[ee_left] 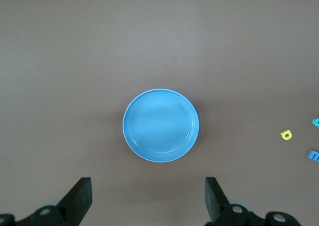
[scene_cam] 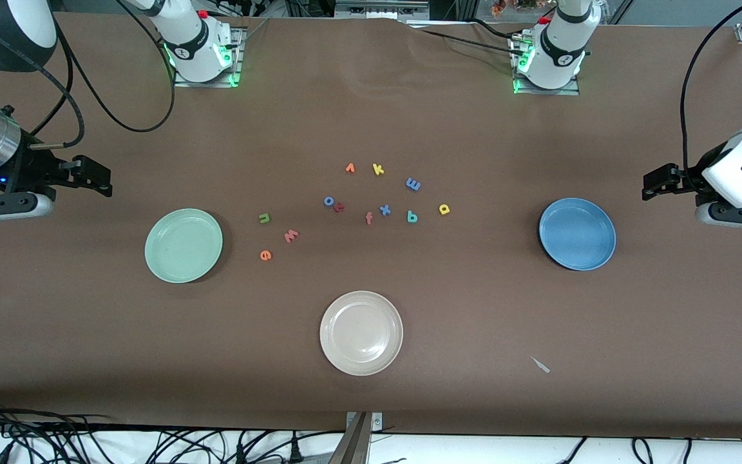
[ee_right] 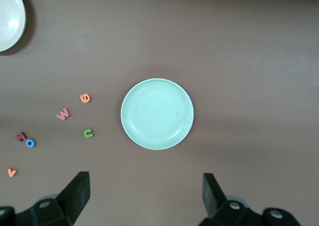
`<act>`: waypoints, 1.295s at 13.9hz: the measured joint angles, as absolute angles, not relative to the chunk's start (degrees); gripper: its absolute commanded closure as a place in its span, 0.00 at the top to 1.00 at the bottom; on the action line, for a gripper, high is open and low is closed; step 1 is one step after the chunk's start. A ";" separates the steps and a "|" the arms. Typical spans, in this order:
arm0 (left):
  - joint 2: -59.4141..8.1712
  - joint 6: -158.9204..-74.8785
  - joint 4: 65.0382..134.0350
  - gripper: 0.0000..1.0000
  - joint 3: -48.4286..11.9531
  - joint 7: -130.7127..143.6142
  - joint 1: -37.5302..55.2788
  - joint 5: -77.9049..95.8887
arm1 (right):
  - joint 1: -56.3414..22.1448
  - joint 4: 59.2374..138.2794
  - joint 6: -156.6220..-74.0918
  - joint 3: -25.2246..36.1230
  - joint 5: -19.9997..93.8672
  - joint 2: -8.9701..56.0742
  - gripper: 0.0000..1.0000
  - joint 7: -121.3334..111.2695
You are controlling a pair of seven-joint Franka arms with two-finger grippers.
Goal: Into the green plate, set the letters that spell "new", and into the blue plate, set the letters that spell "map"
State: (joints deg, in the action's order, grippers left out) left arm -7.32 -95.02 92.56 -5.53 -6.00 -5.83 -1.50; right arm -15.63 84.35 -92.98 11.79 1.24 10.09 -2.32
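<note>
The pale green plate lies toward the right arm's end, the blue plate toward the left arm's end. Beside the green plate lie the olive n, salmon w and orange e. In the middle cluster sit the blue m, teal a and yellow p. My right gripper hangs open and empty over bare table by the green plate. My left gripper hangs open and empty by the blue plate.
A beige-white plate lies nearest the front camera. Other letters lie in the cluster: yellow k, an orange angular one, blue o, blue x, pink f. A small pale scrap lies near the front edge.
</note>
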 measured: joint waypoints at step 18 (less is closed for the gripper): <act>-7.32 -95.02 92.56 1.00 -5.53 -6.00 -5.83 -1.50 | -15.62 84.47 -91.49 11.99 1.21 10.06 1.00 -2.32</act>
